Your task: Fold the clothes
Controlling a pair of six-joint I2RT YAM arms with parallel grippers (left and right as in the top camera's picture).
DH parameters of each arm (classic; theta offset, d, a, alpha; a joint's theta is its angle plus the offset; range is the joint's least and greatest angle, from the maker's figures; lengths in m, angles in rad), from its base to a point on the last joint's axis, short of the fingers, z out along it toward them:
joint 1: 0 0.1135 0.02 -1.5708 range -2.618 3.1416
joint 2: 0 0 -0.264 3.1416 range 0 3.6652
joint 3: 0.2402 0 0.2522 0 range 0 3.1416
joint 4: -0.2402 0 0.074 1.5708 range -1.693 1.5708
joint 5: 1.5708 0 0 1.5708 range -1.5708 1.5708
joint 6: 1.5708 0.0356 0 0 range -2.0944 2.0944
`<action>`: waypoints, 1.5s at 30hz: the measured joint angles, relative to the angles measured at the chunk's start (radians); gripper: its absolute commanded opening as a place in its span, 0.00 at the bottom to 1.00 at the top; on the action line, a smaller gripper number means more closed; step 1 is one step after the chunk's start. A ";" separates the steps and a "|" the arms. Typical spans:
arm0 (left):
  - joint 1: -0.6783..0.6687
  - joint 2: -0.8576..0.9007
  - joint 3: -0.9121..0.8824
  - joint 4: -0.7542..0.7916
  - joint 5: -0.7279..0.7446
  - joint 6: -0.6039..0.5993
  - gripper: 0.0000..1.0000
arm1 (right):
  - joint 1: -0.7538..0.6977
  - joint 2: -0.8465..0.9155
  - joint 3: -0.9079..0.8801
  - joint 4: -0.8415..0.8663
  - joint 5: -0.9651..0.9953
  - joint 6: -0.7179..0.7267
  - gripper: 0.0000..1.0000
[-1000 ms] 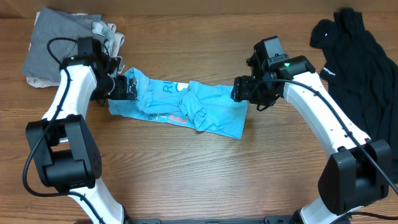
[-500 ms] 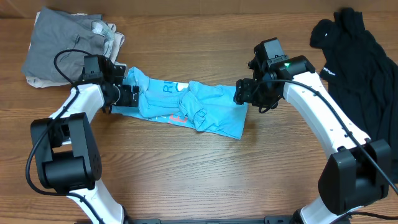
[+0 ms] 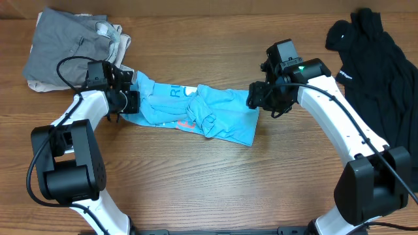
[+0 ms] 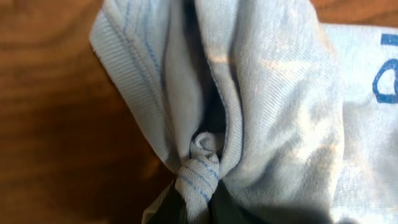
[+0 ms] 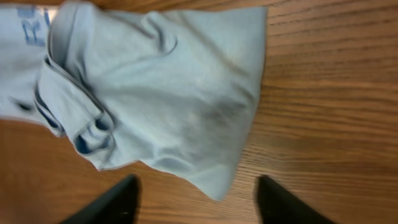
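A crumpled light blue shirt (image 3: 196,114) with printed letters lies stretched across the middle of the wooden table. My left gripper (image 3: 130,101) is at its left end. In the left wrist view the gripper (image 4: 196,199) is shut on a bunched fold of the shirt's stitched hem (image 4: 199,168). My right gripper (image 3: 253,99) hovers at the shirt's right end. In the right wrist view its dark fingers (image 5: 121,196) stand apart, the gripper (image 5: 196,183) open over the wood. A corner of the shirt (image 5: 168,93) points down between them, ungripped.
A pile of grey clothes (image 3: 65,42) sits at the back left, just behind my left arm. A black garment (image 3: 375,52) lies at the right edge of the table. Bare wood (image 3: 215,176) stretches in front of the shirt.
My left gripper has closed on the shirt's left hem, and the left arm has lowered. The right gripper's fingers have narrowed a little; its arm stayed put.
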 measured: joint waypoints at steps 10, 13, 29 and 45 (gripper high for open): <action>0.000 -0.194 0.170 -0.224 -0.020 -0.003 0.04 | 0.035 0.000 -0.116 0.239 -0.123 0.135 0.04; 0.000 -0.267 0.182 -0.229 -0.034 -0.003 0.04 | 0.035 0.003 -0.185 0.340 -0.172 0.158 0.04; -0.233 -0.362 0.182 -0.247 -0.058 0.135 0.04 | -0.002 0.017 -0.194 0.351 -0.306 0.173 0.04; -0.669 -0.100 0.184 -0.227 -0.143 0.203 0.61 | -0.340 -0.147 0.373 -0.082 -0.319 -0.021 0.25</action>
